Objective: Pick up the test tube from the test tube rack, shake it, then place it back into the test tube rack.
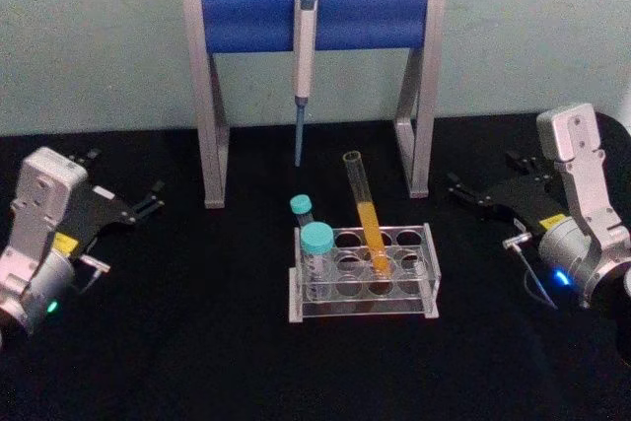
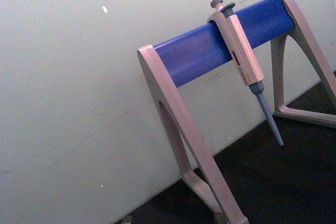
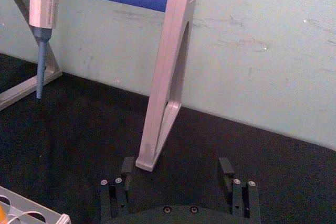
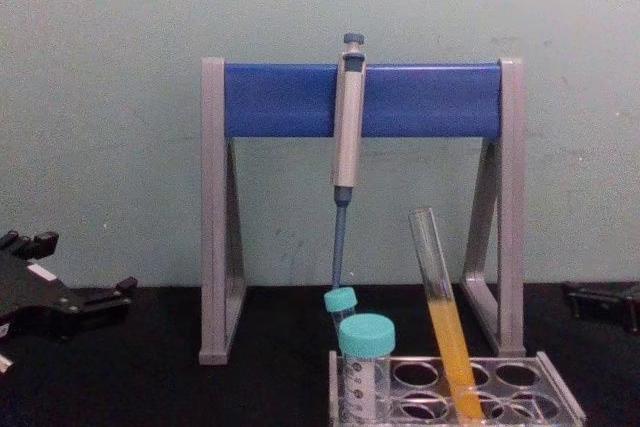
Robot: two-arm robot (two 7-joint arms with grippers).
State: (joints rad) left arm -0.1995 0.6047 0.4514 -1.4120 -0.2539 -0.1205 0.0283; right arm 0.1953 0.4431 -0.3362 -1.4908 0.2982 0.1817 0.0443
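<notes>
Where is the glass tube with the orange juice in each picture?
Head view: the test tube leans in the test tube rack, centre.
Chest view: the tube leans in the rack, lower right.
Left wrist view: not in it.
Right wrist view: cannot tell.
Shared landmark: the pipette on the blue stand.

The test tube rack (image 1: 363, 278) is sitting on the table (image 1: 197, 342), centred before the robot. The test tube (image 1: 367, 216) is standing in a middle hole of the rack, leaning with its mouth tilting left and back. Two capped tubes (image 1: 315, 248) are standing in the rack's left end holes, one behind the other. Behind the rack, the pipette stand (image 1: 314, 86) is standing against the wall, with a pipette (image 1: 304, 66) hanging from its crossbar. The left gripper (image 1: 128, 206) is lying well left of the rack, the right gripper (image 1: 483, 194) well right.
</notes>
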